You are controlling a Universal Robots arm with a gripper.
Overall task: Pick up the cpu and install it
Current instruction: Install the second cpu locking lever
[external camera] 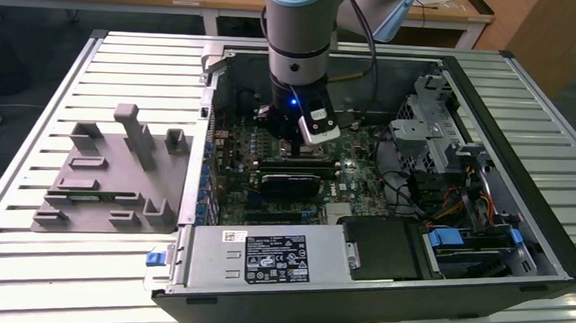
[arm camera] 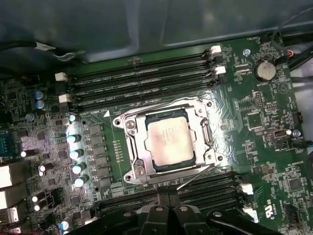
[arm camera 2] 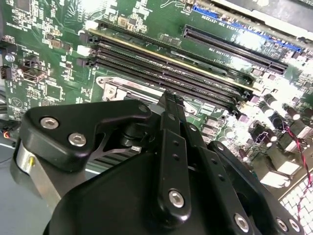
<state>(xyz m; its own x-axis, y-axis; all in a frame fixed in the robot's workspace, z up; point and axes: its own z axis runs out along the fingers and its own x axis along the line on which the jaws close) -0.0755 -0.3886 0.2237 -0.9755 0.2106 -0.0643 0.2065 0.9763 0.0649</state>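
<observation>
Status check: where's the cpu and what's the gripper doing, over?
Gripper shut, empty, above the motherboard inside the case. Cpu seated flat in its socket. Nothing on top of the cpu.

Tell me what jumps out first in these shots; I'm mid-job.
The cpu sits inside the silver socket frame on the green motherboard, between memory slot banks. In the exterior view, the arm reaches down into the open computer case, gripper just above the board.
</observation>
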